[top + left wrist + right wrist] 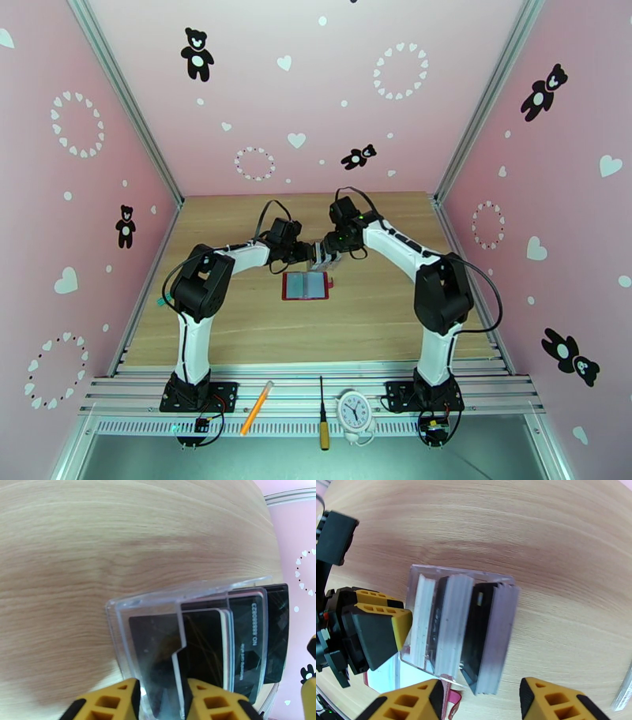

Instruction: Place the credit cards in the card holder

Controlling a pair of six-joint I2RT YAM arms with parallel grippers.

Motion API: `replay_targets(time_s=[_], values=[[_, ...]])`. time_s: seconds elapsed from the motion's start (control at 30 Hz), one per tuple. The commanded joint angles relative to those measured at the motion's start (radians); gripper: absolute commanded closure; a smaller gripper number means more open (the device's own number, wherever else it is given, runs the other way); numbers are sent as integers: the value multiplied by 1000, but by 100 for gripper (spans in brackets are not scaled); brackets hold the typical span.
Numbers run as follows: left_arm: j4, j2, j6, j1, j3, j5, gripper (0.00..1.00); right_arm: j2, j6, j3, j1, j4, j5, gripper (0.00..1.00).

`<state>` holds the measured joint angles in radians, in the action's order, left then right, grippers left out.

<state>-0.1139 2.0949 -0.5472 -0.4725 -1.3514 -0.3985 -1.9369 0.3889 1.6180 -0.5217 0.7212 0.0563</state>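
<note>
Jaws of left gripper (pixel 162 687) clamp a wall of clear stand (pixel 146 610), credit cards (pixel 241 638) upright in its slots, right gripper (pixel 480 685) jaws apart just beside the stand, card holder (pixel 306 286) open flat on table (pixel 379 316) by both grippers.

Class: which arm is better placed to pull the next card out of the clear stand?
Right. The right gripper hangs open over the dark cards in the clear stand; the left gripper straddles the stand's end. The card holder lies open nearby.
</note>
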Motion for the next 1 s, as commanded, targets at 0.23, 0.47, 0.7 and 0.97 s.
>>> replay_targets(time_s=[0.23,0.47,0.7,0.97], values=[[-6,29,0,16,16,-11,64,-104,-25,103,-18,90,115,44],[-3,31,-2,15,18,-14,64,-135,-30,116,-18,93,134,44],[0,31,-5,15,20,-19,64,-163,-33,138,-19,99,141,44],[0,36,-5,15,21,-17,64,-196,-38,167,-18,119,167,44]])
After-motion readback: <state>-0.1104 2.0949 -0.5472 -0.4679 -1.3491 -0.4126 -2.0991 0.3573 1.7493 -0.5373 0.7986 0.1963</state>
